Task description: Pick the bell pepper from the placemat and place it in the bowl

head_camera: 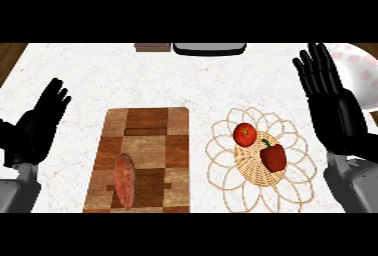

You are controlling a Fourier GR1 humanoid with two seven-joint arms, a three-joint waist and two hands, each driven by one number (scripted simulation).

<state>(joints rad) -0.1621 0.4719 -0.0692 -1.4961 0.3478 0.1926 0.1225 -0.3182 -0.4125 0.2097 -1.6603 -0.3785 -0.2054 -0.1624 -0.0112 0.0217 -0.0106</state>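
Bell pepper (273,157) sits on the woven placemat (221,150), untouched, stem end pointing up toward a tomato (245,133) just beside it on the same mat. My right hand (332,107) is released, fingers straight and pointing up-view, hovering to the right of the placemat, not touching the pepper. Behind that hand, at the upper right edge, is the bowl (358,67), white with a pink pattern, partly hidden by my fingers. My left hand (37,125) is also released, fingers relaxed, resting at the left edge of the view, well apart from everything on the mat. Between the hands: a checkered wooden cutting board (148,130) on the white surface (96,75), left of the placemat, with a sweet potato (124,180) lying lengthwise on its lower half. Dark object (209,48) at the far edge, can't tell what it is.
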